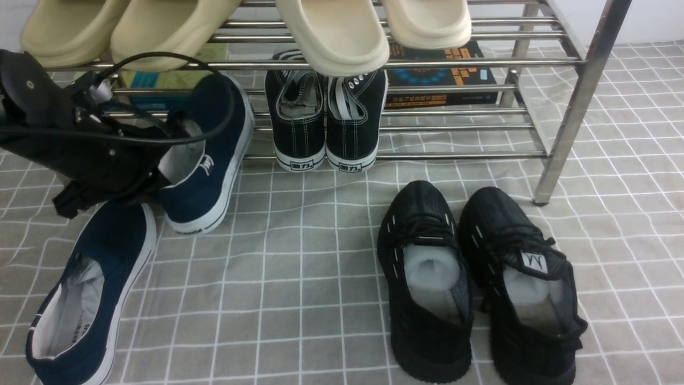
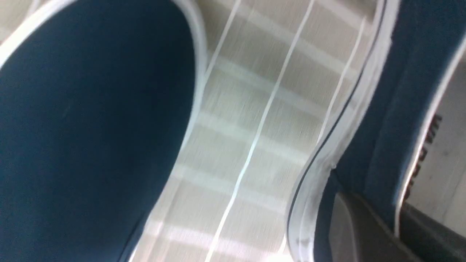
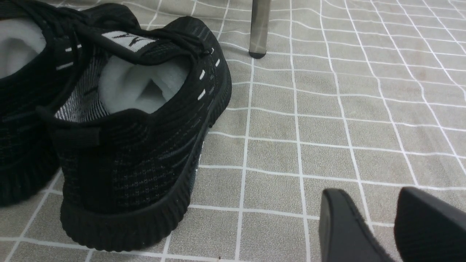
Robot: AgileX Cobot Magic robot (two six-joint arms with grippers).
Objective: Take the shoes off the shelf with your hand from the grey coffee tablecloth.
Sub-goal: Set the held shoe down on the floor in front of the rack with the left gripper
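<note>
1. Left pincer: clamped on the side wall of the held navy shoe, one finger outside the wall and the other inside against the lining.
2. Held navy shoe: tilted, toe at the lower tier of the shelf, heel end out over the grey grid cloth. Can't tell if the sole touches the cloth.
3. Second navy shoe: flat on the cloth, just in front of the held one, opening facing up.
4. Right pincer: low over bare cloth, narrow gap between the fingers, holding nothing, near the black knit trainers.
5. Trainers: side by side on the cloth in front of the shelf's right leg.
6. Black lace-up sneakers: on the lower tier, heels outward.
7. Beige slippers: on the upper tier.
</note>
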